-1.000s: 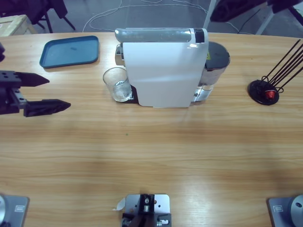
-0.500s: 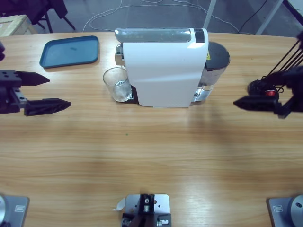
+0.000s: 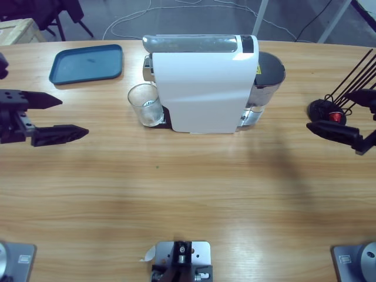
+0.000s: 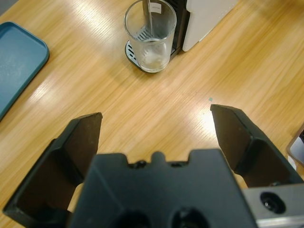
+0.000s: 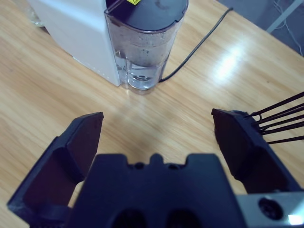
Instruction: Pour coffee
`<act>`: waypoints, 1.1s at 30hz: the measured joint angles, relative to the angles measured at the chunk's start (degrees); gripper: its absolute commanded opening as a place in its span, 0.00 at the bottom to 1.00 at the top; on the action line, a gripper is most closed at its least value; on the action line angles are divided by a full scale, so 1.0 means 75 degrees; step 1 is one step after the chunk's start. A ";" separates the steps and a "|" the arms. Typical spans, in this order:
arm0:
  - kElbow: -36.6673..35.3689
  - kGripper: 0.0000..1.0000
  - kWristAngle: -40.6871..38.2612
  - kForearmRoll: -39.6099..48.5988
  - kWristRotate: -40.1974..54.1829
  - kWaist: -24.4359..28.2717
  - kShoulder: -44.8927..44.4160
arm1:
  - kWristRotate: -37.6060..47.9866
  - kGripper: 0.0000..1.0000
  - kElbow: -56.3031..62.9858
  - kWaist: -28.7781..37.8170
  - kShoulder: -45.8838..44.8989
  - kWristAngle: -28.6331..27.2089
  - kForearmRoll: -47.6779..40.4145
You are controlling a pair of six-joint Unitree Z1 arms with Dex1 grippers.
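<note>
Coffee had not yet been poured: the glass (image 3: pixel 145 104) stood apparently empty under the white machine's (image 3: pixel 202 85) spout on the counter (image 3: pixel 188 194), while left pincer (image 3: pixel 51 117) and right pincer (image 3: pixel 346 114), both spread and holding nothing, hung well apart from it.

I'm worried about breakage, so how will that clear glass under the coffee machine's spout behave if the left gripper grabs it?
The glass looks thin-walled and smooth, so probably fragile and slippery between hard jaws. It appears empty, so likely light. It stands upright on the drip tray, so a sideways nudge might tip it.
</note>
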 measured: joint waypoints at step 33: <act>0.0155 1.00 -0.0511 0.0000 -0.0022 0.0000 -0.0169 | 0.0450 1.00 -0.1317 0.0103 0.0767 0.0896 0.2620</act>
